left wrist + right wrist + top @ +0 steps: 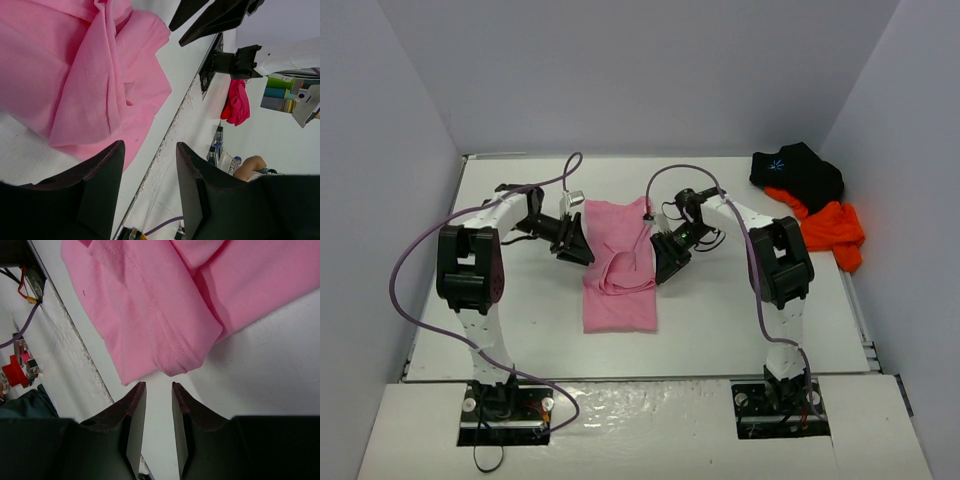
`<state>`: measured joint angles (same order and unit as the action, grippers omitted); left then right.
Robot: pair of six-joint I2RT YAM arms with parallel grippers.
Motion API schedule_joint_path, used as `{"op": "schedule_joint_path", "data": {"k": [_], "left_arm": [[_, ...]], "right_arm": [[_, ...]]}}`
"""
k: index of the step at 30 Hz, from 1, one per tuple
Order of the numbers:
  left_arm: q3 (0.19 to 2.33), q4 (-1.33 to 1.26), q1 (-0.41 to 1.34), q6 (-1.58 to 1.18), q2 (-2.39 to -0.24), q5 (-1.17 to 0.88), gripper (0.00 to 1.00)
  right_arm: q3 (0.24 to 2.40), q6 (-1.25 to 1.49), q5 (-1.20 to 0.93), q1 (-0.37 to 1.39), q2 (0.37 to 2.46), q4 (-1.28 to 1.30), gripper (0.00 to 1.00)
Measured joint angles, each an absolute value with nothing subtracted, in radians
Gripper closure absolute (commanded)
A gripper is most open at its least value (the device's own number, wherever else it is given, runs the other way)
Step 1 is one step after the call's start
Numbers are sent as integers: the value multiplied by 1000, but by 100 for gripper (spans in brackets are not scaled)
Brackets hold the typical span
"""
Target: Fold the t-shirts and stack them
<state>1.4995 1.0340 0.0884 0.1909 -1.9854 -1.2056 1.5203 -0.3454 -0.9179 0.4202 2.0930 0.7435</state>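
The pink t-shirt (618,265) lies mid-table as a long folded strip, with a rumpled fold across its middle. My left gripper (576,240) hovers at its left edge. In the left wrist view this gripper (149,144) is open and empty, with the pink t-shirt (75,75) just beyond its fingertips. My right gripper (670,256) sits at the shirt's right edge. Its jaws (158,384) stand narrowly open with nothing between them, just short of a hemmed corner of the pink t-shirt (170,305). The black t-shirt (798,172) and the orange t-shirt (832,230) lie crumpled at the far right.
The white table (740,320) is closed in by grey walls on the left, back and right. Purple cables (420,250) loop off both arms. The table's front edge (620,378) runs just ahead of the arm bases.
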Motion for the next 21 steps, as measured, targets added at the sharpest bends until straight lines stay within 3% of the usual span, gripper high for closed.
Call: {"op": "schedule_joint_path", "data": {"k": [9,21], "left_arm": [[1442,1020,131,182,-1985,-1184,50],[1441,1051,159,215,-1988,-1149,50]], "right_arm": [[1548,-348,-933,420,2101,751,63],[1555,-348,-921,412,2139,753,64]]}}
